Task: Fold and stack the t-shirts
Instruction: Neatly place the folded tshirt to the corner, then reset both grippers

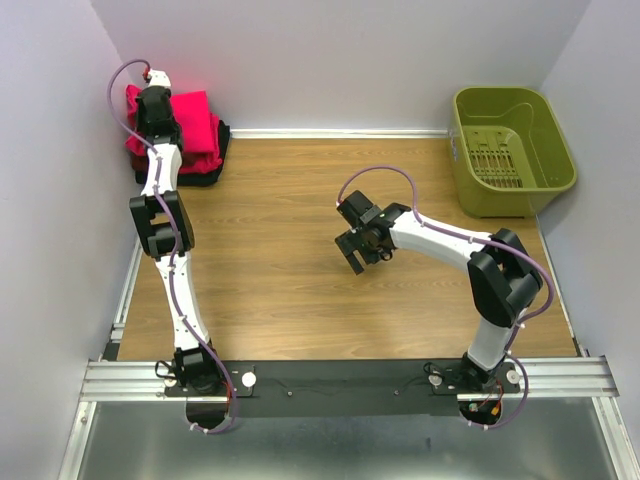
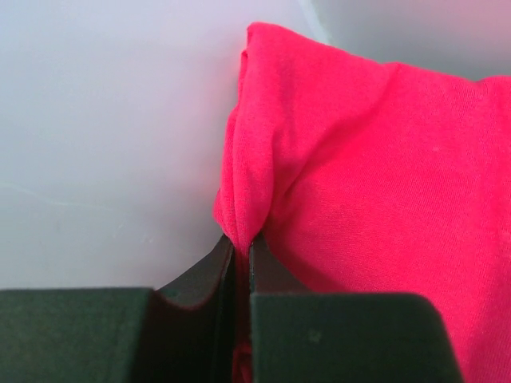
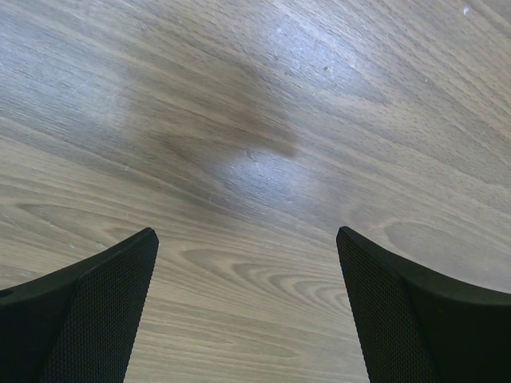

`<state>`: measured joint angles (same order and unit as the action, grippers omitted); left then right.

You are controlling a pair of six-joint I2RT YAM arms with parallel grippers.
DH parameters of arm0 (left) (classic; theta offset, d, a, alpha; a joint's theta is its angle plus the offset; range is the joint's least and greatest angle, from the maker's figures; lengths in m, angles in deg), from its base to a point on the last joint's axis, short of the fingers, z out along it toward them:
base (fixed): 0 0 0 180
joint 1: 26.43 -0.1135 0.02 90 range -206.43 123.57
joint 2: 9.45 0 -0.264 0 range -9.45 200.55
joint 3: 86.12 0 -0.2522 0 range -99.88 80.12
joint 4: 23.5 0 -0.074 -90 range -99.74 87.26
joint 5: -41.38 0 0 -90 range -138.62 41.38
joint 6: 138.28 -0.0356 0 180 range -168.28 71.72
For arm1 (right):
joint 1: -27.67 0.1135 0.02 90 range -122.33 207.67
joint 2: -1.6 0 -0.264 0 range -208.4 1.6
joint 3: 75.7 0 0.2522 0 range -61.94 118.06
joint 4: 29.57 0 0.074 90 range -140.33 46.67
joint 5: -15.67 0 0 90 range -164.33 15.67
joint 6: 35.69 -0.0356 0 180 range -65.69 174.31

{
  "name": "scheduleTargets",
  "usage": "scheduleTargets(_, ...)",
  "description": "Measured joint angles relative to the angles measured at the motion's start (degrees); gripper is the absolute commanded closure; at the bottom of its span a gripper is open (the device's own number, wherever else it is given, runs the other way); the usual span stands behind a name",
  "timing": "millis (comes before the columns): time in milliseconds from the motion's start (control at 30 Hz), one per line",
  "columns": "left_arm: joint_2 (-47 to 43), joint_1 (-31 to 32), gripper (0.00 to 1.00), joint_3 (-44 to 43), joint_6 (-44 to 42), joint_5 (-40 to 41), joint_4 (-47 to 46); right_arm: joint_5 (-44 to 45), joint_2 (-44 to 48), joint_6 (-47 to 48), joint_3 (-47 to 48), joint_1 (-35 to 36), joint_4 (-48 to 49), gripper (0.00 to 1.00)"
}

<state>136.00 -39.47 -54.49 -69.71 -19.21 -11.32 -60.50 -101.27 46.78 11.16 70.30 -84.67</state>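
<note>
Pink-red t-shirt (image 2: 375,183) — bunched, pinched in left gripper (image 2: 241,251).

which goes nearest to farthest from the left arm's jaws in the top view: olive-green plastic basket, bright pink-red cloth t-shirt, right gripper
1. bright pink-red cloth t-shirt, far left corner, pinched by left gripper
2. right gripper, mid-table, jaws open
3. olive-green plastic basket, far right corner
</note>
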Motion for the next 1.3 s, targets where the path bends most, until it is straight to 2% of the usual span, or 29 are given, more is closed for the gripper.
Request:
scheduleTargets(67,0.0,0.0,0.56,0.0,-0.5,0.6,-0.7,0.0,0.0,0.0,0.0,0.0,-0.3,0.01)
scheduleTargets(100,0.0,0.0,0.43,0.0,-0.6,0.9,-1.1,0.0,0.0,0.0,0.0,0.0,-0.4,0.01)
scheduleTargets(200,0.0,0.0,0.24,0.0,-0.9,1.6,-3.2,0.0,-0.2,-0.3,0.1,0.0,-0.8,0.01)
scheduleTargets(300,-0.2,0.2,0.15,0.2,-0.3,1.6,-3.9,0.1,-0.3,-0.7,0.7,0.0,-1.2,0.01)
scheduleTargets(533,-10.8,3.2,0.07,11.1,7.2,-3.1,-2.9,4.2,0.3,-2.7,2.2,-1.9,-1.6,0.00)
scheduleTargets(700,-25.9,8.6,0.06,20.6,15.4,-9.3,-2.2,7.0,4.6,-5.7,3.0,-7.8,-1.7,0.00)
scheduleTargets(800,-34.9,12.3,0.05,24.8,20.9,-13.2,-1.8,7.8,9.2,-7.9,3.7,-12.6,-1.8,0.00)
scheduleTargets(967,-52.0,16.4,0.05,39.5,31.2,-20.7,-1.3,10.3,18.5,-10.6,4.2,-19.6,-1.8,0.00)
scheduleTargets(1133,-66.9,16.9,0.05,53.3,35.9,-23.1,4.4,15.4,29.9,-11.8,4.2,-20.1,-1.8,0.00)
scheduleTargets(1300,-83.8,17.1,0.05,65.3,36.8,-21.7,12.2,18.9,42.2,-11.9,2.6,-20.1,-0.9,0.00)
